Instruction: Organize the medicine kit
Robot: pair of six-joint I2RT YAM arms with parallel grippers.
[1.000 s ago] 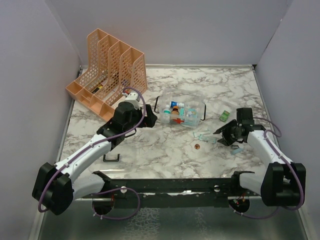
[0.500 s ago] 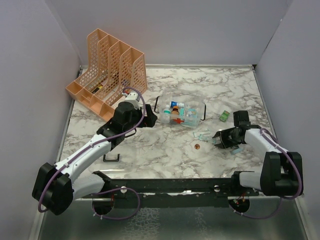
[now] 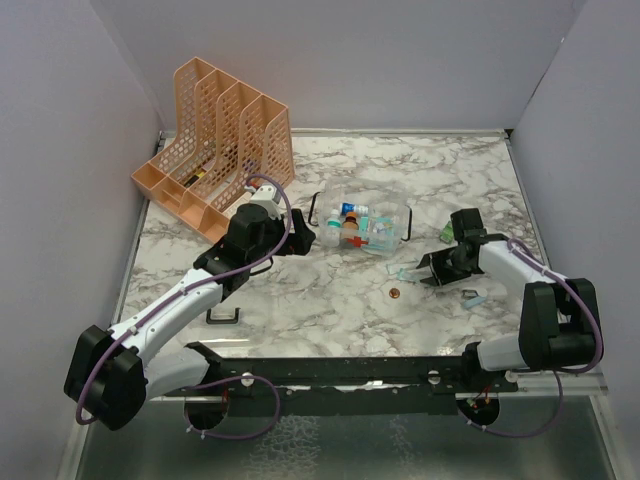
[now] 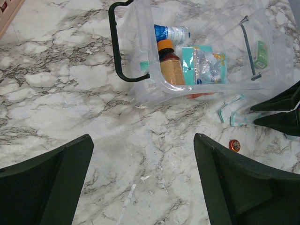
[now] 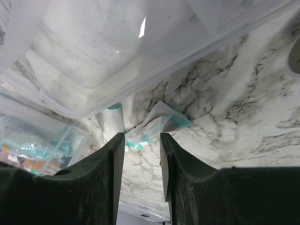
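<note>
Looking down from the top camera, we see the medicine kit (image 3: 365, 225) resting near the middle of the marble bench (image 3: 330, 315), with bottles and packets showing through its clear walls. The orange mesh file rack (image 3: 215, 140) stands at the far left, well apart from it. The left fingers (image 3: 302, 238) hang just beside the kit's left end. The right fingers (image 3: 428, 268) sit low at some teal-edged sachets (image 3: 403, 270), with a copper coin (image 3: 394, 292) near them and a small green box (image 3: 452, 232) beyond.

From the left wrist, we find the left fingers (image 4: 51, 183) spread wide, with only marble between them. Ahead lies the kit (image 4: 140, 79), its black handle (image 4: 117, 47) on the left. It holds an orange-capped brown bottle (image 4: 169, 68) and a teal packet (image 4: 190, 63). The right fingers (image 4: 281, 101) point at the sachets (image 4: 232, 112), and the coin (image 4: 234, 145) lies just below.

From the right wrist, the right fingers (image 5: 98, 187) stand narrowly parted, pinching nothing. A sachet (image 5: 154, 126) lies on the bench just at their tips. The kit (image 5: 47, 145) sits close behind at the left.
</note>
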